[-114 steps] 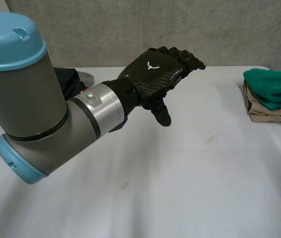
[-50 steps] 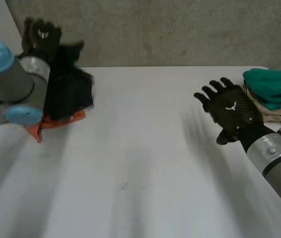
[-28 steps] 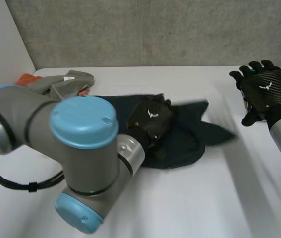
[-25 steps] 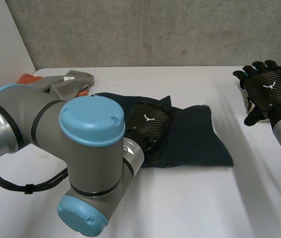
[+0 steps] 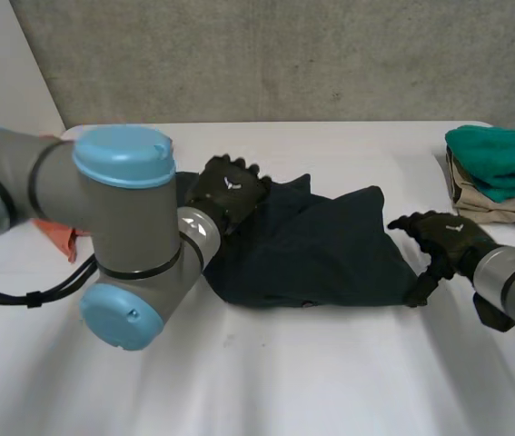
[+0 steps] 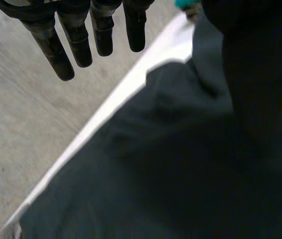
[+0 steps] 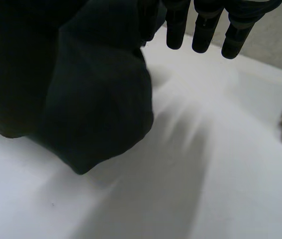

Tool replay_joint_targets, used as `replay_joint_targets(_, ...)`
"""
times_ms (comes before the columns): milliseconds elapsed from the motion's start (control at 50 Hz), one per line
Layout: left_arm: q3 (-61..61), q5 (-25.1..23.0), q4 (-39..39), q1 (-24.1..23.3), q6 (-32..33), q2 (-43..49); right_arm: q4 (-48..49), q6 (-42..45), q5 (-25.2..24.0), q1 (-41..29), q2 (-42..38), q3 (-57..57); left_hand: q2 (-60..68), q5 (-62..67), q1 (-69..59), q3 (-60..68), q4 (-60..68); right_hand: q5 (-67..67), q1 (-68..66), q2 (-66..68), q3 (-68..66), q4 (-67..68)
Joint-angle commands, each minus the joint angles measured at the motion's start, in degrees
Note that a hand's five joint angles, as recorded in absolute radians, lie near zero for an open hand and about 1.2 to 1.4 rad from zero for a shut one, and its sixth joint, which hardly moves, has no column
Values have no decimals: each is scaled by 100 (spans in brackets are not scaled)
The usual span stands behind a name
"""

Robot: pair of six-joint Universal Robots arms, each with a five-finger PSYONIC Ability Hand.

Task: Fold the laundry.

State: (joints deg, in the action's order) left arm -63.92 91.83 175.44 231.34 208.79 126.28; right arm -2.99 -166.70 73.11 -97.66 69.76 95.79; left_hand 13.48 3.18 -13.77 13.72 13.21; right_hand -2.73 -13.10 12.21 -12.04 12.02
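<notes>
At garment [image 5: 311, 245] edge: left robot hand [image 5: 230, 193], white emblem [image 5: 232, 183].

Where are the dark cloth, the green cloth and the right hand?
dark cloth [image 5: 316, 247], head view, its middle.
green cloth [image 5: 500, 160], head view, its upper side.
right hand [image 5: 448, 234], head view, back of the hand.

Quick count from my side: one dark navy cloth garment [image 5: 311, 245], one folded teal cloth [image 5: 498, 159], one folded beige cloth [image 5: 502, 209], one orange cloth scrap [image 5: 60, 241], so four laundry pieces total. One white table [image 5: 330, 381]. And my two black hands, left hand [image 5: 228, 193] and right hand [image 5: 443, 238].
</notes>
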Motion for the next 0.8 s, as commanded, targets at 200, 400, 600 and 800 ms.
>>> replay_joint_targets(200,230,535,147,332,188,661,739,85,256,-219,107,-34,6652,6682,-6622,6628,6679,273,310,-221,204,-202)
replay_joint_targets(400,1022,1426,2247,325,320,-129,739,76,265,-70,819,-280,6652,6682,-6623,6628,6679,273,310,-221,204,-202)
replay_joint_targets(600,30,-219,2434,-906,65,-394,730,76,221,554,1189,-456,6652,6682,-6623,6628,6679,273,310,-221,204,-202)
replay_joint_targets(800,-287,185,432,-1451,13,345,730,68,142,871,1189,-368,2618,2648,-2588,2594,2645,273,310,-221,204,-202)
